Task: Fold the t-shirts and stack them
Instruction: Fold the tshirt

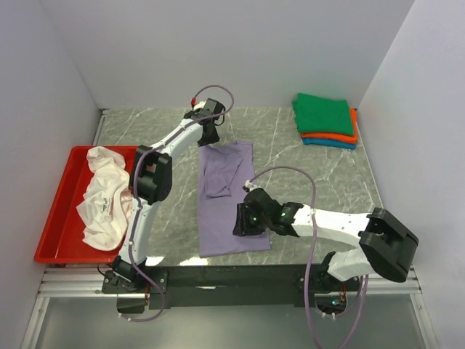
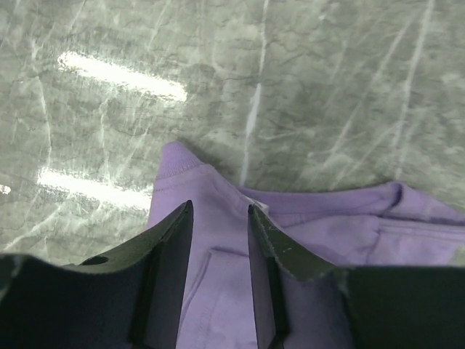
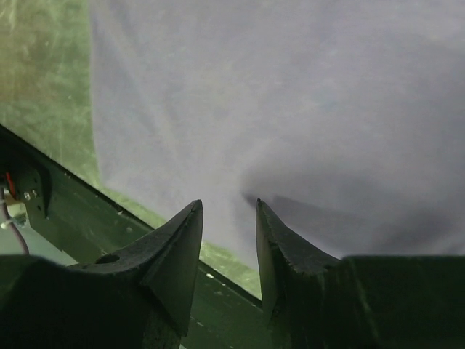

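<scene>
The lavender t-shirt (image 1: 227, 196) lies on the table as a long strip, running from far to near. My left gripper (image 1: 211, 138) hangs at its far collar end. In the left wrist view its jaws (image 2: 220, 207) stand apart over the purple cloth (image 2: 305, 218), holding nothing. My right gripper (image 1: 240, 220) is at the near hem. Its jaws (image 3: 229, 206) are open just above the cloth's edge (image 3: 290, 109). A white t-shirt (image 1: 105, 196) lies crumpled in the tray. Green (image 1: 325, 116), orange (image 1: 349, 136) and teal (image 1: 330, 142) t-shirts lie folded in a stack at the far right.
A shallow red tray (image 1: 54, 218) sits at the table's left side. The dark front rail (image 3: 87, 211) of the table runs close under my right gripper. White walls enclose the table on three sides.
</scene>
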